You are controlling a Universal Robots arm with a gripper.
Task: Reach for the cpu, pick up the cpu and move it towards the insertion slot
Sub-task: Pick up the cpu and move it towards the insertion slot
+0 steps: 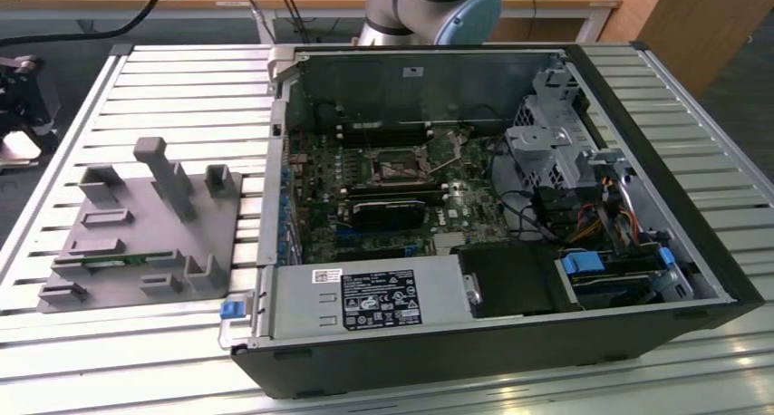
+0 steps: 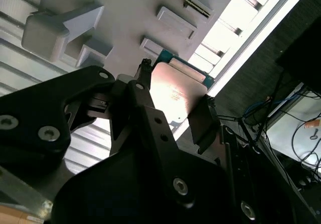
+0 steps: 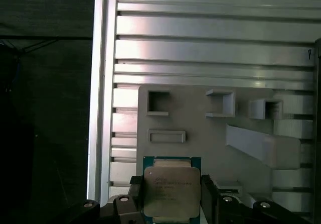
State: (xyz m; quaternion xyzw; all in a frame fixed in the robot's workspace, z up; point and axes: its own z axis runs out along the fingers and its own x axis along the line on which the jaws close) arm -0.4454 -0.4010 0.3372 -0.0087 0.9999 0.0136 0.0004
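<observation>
Black fingers (image 3: 207,200) of my gripper (image 3: 171,200) closed against two opposite edges of the cpu (image 3: 171,190), silvery top toward the camera, cpu held over the grey fixture tray (image 3: 200,133) at its edge, insertion slot (image 1: 400,168) well apart from that tray, inside the open computer case (image 1: 484,356).

The arm (image 1: 433,5) shows at the top centre of the exterior view as a silver-grey joint with a pale blue cap, cut off by the frame's upper edge. In both wrist views the gripper (image 3: 172,198) (image 2: 175,96) is black, its linkage plates studded with screws (one bar in the second wrist view also carries two small holes). Its two fingers (image 3: 208,196) press against opposite edges of the cpu (image 3: 170,186), clamping it between them, the chip's flat metal face turned toward the first wrist camera.
</observation>
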